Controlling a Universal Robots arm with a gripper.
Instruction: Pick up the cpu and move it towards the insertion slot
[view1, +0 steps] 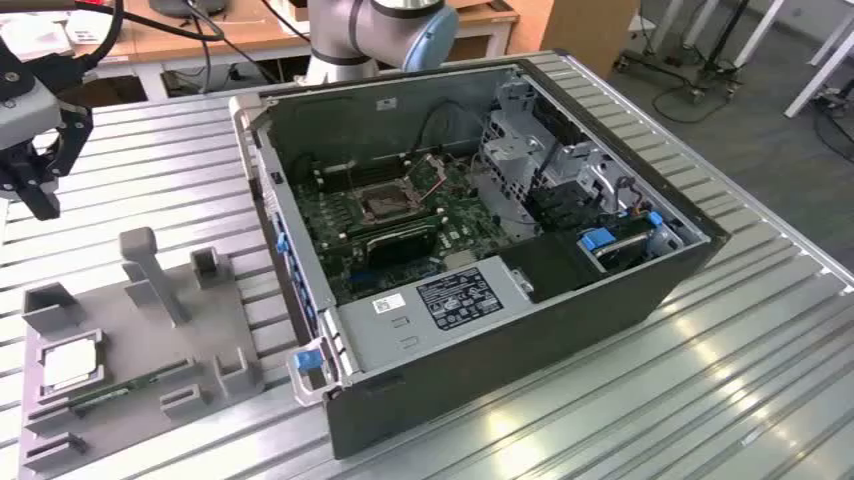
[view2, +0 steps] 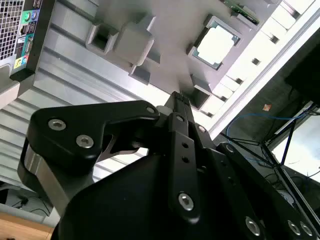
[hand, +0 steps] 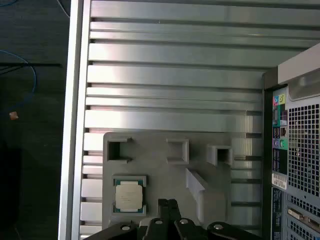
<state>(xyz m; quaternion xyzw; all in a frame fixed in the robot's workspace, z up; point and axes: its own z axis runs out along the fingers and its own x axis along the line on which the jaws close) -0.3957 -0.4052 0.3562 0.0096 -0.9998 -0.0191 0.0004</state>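
Gripper (view1: 42, 205) upper left of exterior view, fingers together, empty. Cpu (view1: 70, 365) sits in grey holder (view1: 134, 345) lower left, memory stick (view1: 127, 385) beside. Insertion slot (view1: 387, 203) mid-frame; case wall (view1: 271, 200) stands between.

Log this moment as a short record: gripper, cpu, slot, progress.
gripper: shut, holding nothing, over the table, clear of the cpu
cpu: lying flat in a recess of the grey holder
slot: on the green board inside the open case
progress: cpu not yet picked up
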